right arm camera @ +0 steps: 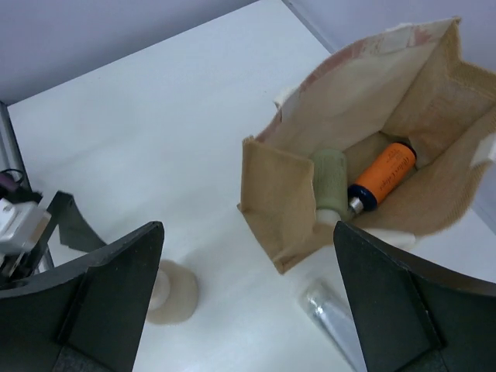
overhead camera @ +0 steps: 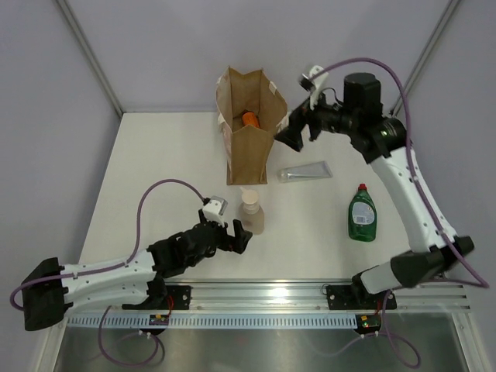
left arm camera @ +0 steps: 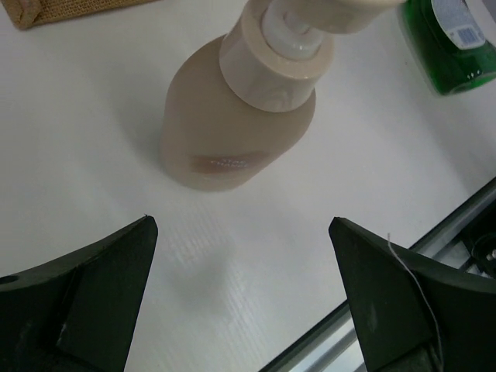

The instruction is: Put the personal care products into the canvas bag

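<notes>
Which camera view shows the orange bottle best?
Right wrist: the orange bottle lies in full inside the canvas bag, beside a pale green bottle. Top external shows only an orange patch in the bag's mouth; left wrist shows none.

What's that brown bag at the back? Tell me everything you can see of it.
The canvas bag is tan, coarse-woven fabric, boxy, with whitish handles. It stands upright with its mouth open at the far middle of the table. Inside lie an orange bottle and a pale green bottle. Nothing grips it.
</notes>
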